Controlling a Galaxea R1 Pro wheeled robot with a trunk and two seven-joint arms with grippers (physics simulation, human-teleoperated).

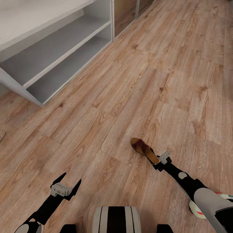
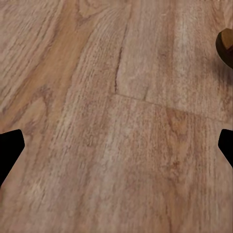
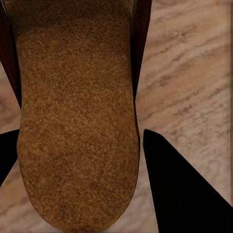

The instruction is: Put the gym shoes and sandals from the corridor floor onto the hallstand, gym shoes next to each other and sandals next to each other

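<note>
One dark brown sandal (image 1: 144,149) with a tan footbed is held in my right gripper above the corridor floor (image 1: 168,64), right of centre. My right gripper (image 1: 157,163) is at its heel. In the right wrist view the footbed (image 3: 77,121) sits between the black fingers (image 3: 179,189), which close in on its sides. My left gripper (image 1: 71,180) hangs open over bare planks at the lower left, and the sandal's edge (image 2: 225,46) shows in its wrist view. A white gym shoe (image 1: 196,207) with red-orange patches peeks out under my right forearm. The light-grey hallstand (image 1: 48,30) stands at the upper left.
The hallstand's two open shelves (image 1: 64,69) face the floor. A doorway or wall panel (image 1: 124,14) lies beyond its right end. Wide wood planks stretch between the sandal and the rack. My own base (image 1: 116,220) shows at the bottom edge.
</note>
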